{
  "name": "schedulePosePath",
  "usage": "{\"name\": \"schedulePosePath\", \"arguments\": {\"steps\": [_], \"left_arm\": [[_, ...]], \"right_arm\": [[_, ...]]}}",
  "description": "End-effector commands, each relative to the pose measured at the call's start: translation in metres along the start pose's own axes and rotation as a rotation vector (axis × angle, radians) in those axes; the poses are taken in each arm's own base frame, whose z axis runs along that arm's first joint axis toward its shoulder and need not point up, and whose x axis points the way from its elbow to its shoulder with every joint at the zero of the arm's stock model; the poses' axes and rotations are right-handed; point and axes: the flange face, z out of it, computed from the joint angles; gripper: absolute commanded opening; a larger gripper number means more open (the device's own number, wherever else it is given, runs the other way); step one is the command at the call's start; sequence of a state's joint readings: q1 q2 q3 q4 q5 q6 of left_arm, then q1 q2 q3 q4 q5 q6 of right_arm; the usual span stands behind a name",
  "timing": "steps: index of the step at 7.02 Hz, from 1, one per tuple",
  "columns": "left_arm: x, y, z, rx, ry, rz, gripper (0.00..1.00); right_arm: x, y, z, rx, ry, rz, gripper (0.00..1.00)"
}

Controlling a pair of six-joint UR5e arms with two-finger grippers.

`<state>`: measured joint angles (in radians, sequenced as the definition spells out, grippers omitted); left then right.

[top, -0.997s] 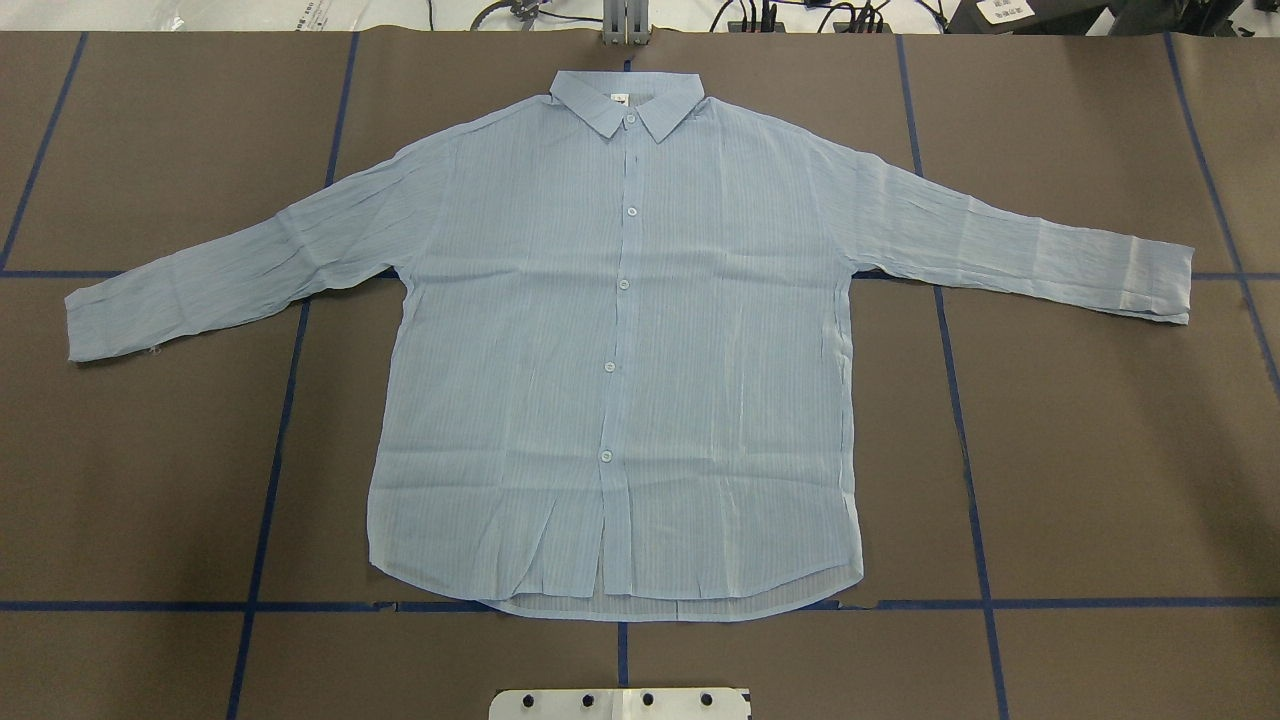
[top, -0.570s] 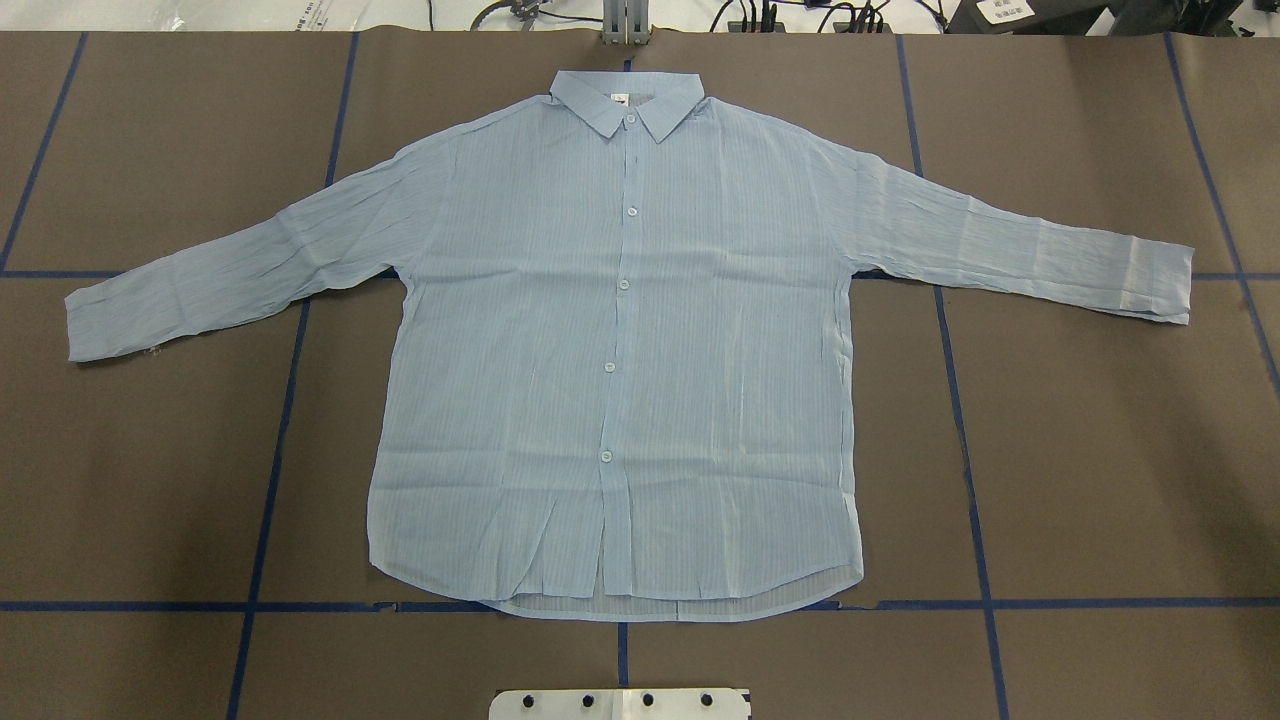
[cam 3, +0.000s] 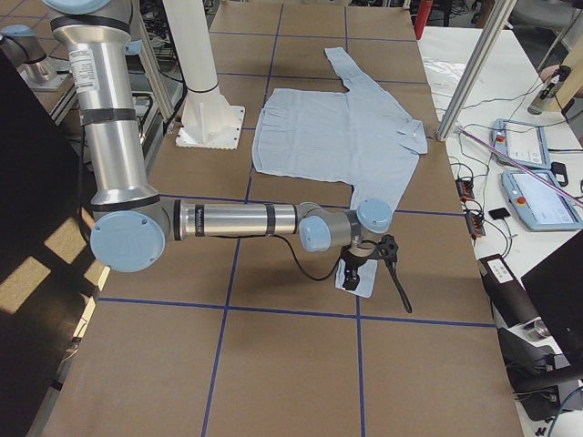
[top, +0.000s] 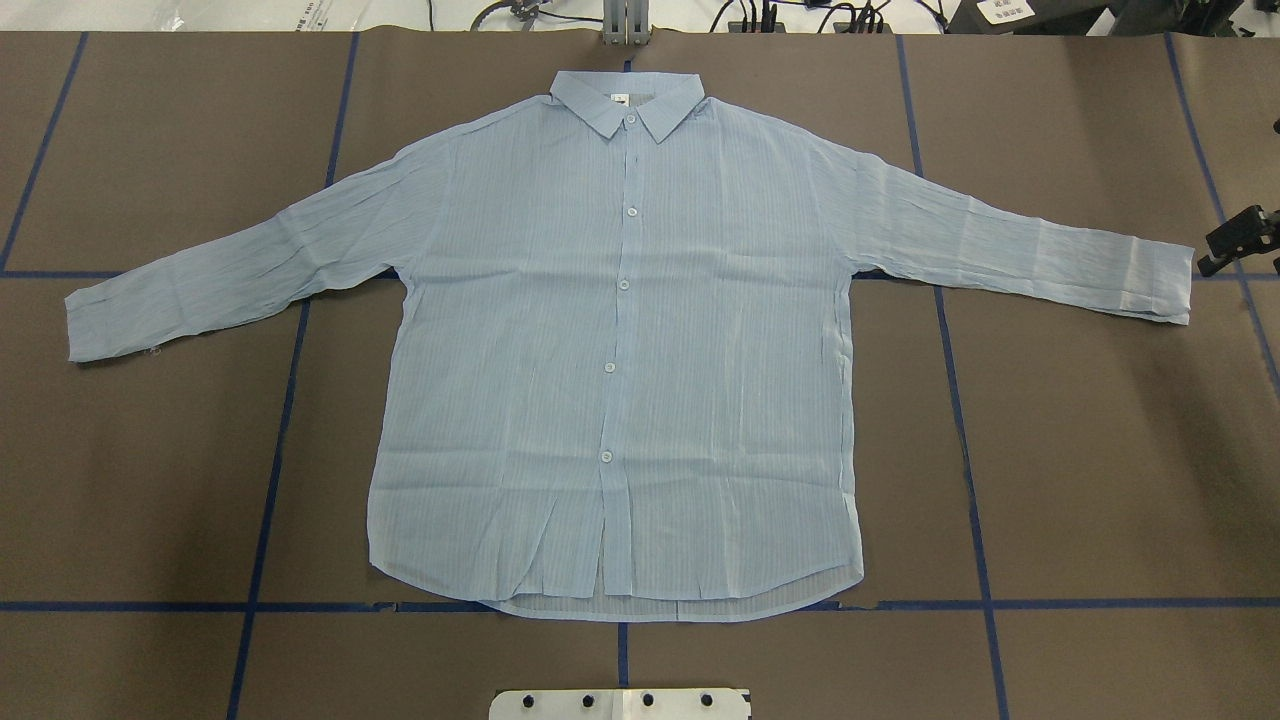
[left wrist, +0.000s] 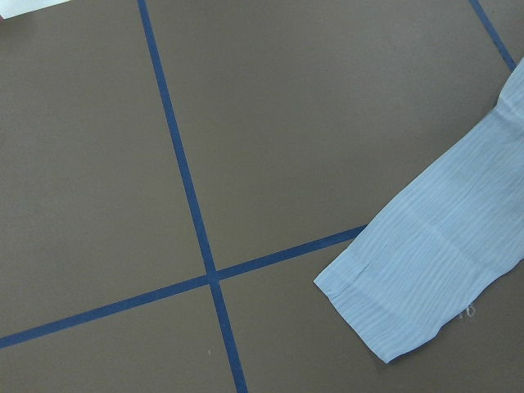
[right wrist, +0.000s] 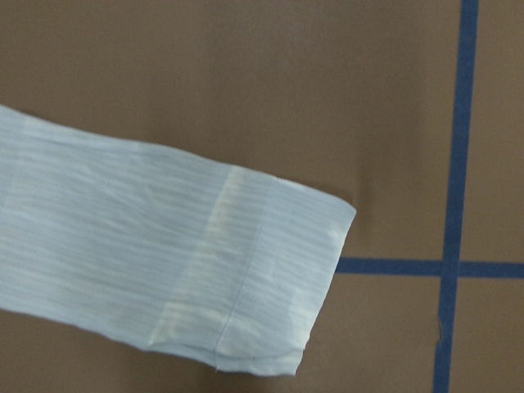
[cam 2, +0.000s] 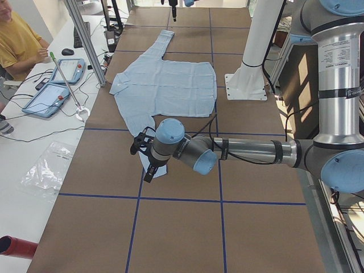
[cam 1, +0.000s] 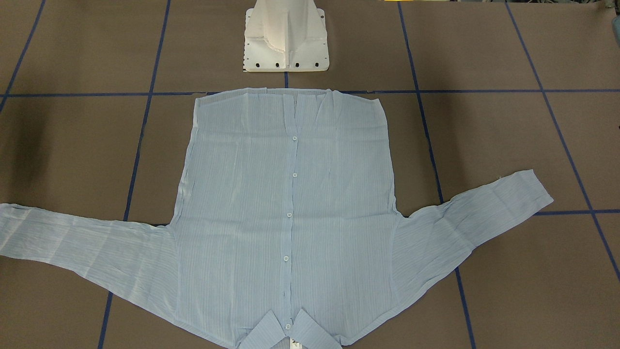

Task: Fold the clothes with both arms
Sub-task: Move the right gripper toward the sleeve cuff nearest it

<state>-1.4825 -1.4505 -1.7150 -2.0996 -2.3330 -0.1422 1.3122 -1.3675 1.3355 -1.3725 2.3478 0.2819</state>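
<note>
now, shirt: you have the thin pale-blue striped long-sleeved button-up shirt (top: 620, 350) lying flat and front-up in the middle of the table, buttoned down the front, with both sleeves spread out to the sides.
collar: the pointed collar (top: 628, 100) lies at the edge far from the robot, and the hem sits along a tape line near the base.
left cuff: the cuff on the robot's left (top: 85, 325) lies flat; in the left wrist view you see it at the lower right, near a crossing of tape lines.
right cuff: the cuff on the robot's right (top: 1165, 280) lies flat too, its end just short of a tape crossing in the right wrist view.
left gripper: the black two-finger left gripper (cam 2: 147, 166) hangs over the left cuff; its claw is open and holds nothing.
right gripper: the black two-finger right gripper (top: 1238, 240) shows partly at the overhead view's edge, just beyond the right cuff; its claw is open too.
arms: the silver-and-grey left arm (cam 2: 250, 151) and the matching right arm (cam 3: 237, 218) each reach out low over the table.
table: a brown paper-covered table (top: 1100, 450) marked with blue tape lines (top: 270, 480).
base: a white pedestal base (cam 1: 286, 39) stands just beyond the hem.
sidelines: a person in a yellow top (cam 2: 20, 40) sits at the white side bench.
</note>
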Motion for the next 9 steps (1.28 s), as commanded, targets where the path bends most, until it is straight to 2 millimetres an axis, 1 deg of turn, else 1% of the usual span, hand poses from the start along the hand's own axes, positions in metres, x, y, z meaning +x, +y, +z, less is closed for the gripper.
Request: {"name": "schedulePosePath", "arguments": {"steps": [1,2,3,4,5,6,7,9], "left_arm": [[0.002,-0.003,0.001,0.000,0.002,0.005,1.00],[0.004,-0.003,0.004,-0.004,0.004,0.009,1.00],[0.004,-0.002,0.004,-0.005,0.004,0.008,1.00],[0.000,0.000,0.009,-0.015,0.005,0.001,1.00],[0.002,0.000,0.014,-0.025,0.009,0.005,1.00],[0.003,0.000,0.014,-0.024,0.008,0.007,1.00],[0.004,-0.002,0.013,-0.023,0.010,0.009,1.00],[0.005,-0.004,0.013,-0.019,0.011,0.013,1.00]], "right_arm": [[0.020,-0.028,0.025,0.018,0.037,-0.006,0.98],[0.017,-0.041,0.025,0.053,0.028,-0.040,0.96],[0.018,-0.050,0.037,0.039,0.032,-0.040,0.95],[0.009,-0.059,0.033,0.059,0.027,-0.061,0.95],[0.014,-0.057,0.038,0.047,0.031,-0.052,0.94],[0.012,-0.057,0.046,0.040,0.032,-0.060,0.90],[0.004,-0.057,0.057,0.036,0.068,-0.078,0.79],[0.011,-0.054,0.064,0.026,0.083,-0.069,0.77]]}}
